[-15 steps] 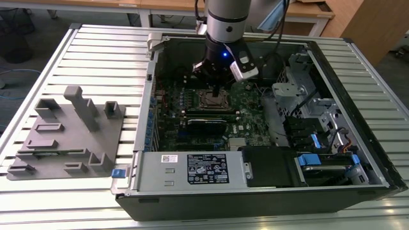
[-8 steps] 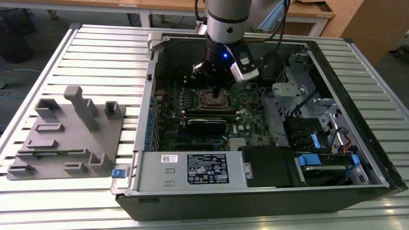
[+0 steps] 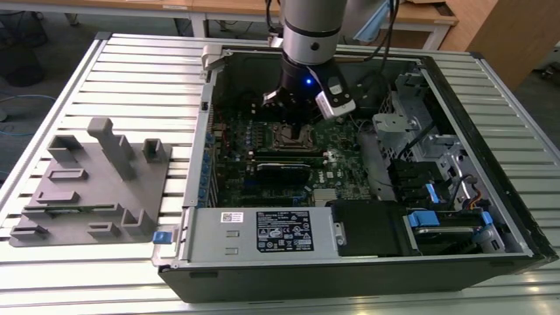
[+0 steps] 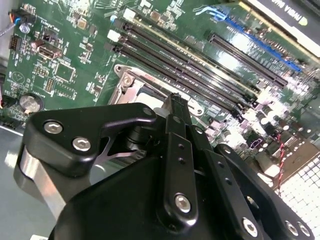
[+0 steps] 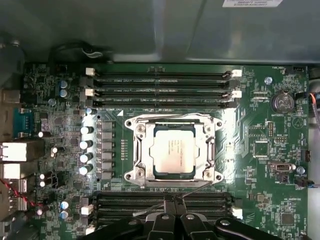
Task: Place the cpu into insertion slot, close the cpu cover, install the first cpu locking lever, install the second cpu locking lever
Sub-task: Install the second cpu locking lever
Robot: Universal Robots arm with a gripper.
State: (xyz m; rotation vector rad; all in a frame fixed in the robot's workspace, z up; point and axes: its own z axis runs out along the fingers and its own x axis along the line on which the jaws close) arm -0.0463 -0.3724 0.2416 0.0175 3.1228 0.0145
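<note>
Silvery-grey, the cpu (image 5: 173, 150) already sits in the insertion slot (image 5: 136, 151) with the cpu cover (image 5: 210, 150) lowered around it. The gripper (image 5: 173, 201), jaws pressed together, touches a thin locking lever (image 5: 192, 189) at the socket's edge, so the levers seem unfinished.

The open top of the computer case (image 3: 262, 59) leaves room to come straight down on the insertion slot (image 5: 173, 151), where the cpu (image 5: 173, 150) lies under the closed cpu cover (image 5: 210, 131). In the first wrist view, memory slots (image 5: 160, 90) crowd the socket at 12 o'clock and more at 6, where the hand (image 5: 173, 200) hangs close above them. In the exterior view, a black card (image 3: 282, 172) lies at the socket's 6 o'clock, drive cages (image 3: 411, 125) at 3
</note>
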